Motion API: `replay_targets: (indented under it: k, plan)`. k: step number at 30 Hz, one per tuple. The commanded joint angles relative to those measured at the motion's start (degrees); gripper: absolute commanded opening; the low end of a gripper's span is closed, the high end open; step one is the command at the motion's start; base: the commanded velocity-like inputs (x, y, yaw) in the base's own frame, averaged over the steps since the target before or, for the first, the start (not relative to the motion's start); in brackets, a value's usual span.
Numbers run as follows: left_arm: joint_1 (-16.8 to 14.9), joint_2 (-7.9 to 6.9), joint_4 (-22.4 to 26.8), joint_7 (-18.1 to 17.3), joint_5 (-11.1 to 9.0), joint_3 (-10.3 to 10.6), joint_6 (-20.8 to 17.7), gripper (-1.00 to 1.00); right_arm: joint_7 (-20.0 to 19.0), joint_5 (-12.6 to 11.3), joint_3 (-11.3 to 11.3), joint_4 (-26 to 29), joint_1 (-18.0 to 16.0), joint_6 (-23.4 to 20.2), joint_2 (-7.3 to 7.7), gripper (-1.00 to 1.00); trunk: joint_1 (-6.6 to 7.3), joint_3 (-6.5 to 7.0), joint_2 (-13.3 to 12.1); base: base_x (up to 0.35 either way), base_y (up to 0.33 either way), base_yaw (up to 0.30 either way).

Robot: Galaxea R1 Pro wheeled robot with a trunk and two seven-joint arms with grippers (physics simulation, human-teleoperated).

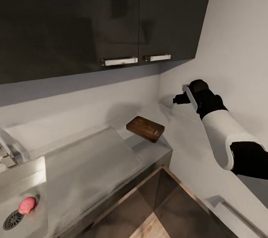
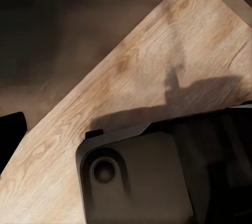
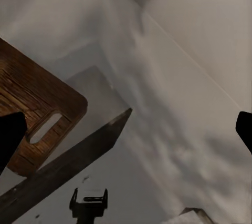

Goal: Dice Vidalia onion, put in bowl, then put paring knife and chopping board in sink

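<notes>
Cabinets of dark glossy finish (image 1: pixel 93 18), with two chrome bar handles, hung across the top of your head view above the pale grey wall. Below them the long glossy grey countertop (image 1: pixel 93 163) ran toward the corner and turned along the right-hand wall. At its left end lay the stainless steel sink (image 1: pixel 22 178), with its round drain (image 1: pixel 13 219) near the lower left corner of the view. Your right arm, white-shelled with black joints (image 1: pixel 223 137), reached over the worktop toward the corner. The dark brown wooden chopping board with rounded corners (image 1: pixel 146 128) rested flat on the countertop near that corner, its slot-shaped handle hole clear in the right wrist view (image 3: pixel 44 126). Your right gripper (image 3: pixel 126 129) hovered above the corner, beside the board, its dark fingertips (image 3: pixel 10 140) spread wide apart with nothing between them. For the left gripper, I cannot tell its state; its wrist camera looked down on light wood-grain flooring (image 2: pixel 136 87). Smallest, the pinkish-red roundish Vidalia onion (image 1: pixel 27 205) sat in the basin, just beside the drain.
</notes>
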State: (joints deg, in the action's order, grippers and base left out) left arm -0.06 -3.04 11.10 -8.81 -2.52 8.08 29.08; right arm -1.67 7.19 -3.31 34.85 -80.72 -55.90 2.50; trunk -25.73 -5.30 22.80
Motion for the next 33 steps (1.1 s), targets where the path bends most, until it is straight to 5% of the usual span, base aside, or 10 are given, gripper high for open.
replay_targets:
  k: [1, 33]
  plan:
    - [0.00, -0.03, 0.06, -0.12, -0.28, 0.27, 0.10, 1.00, -0.18, 0.28, -0.29, 0.04, -0.05, -0.27, 0.05, 1.00, -0.05, -0.12, 0.12, 0.117, 0.000, 0.000]
    - [-0.02, -0.03, 0.06, -0.12, -0.29, 0.27, 0.10, 1.00, -0.11, 0.28, -0.38, 0.04, 0.12, 0.26, -0.10, 1.00, -0.05, -0.12, 0.12, 0.074, -0.062, 0.000]
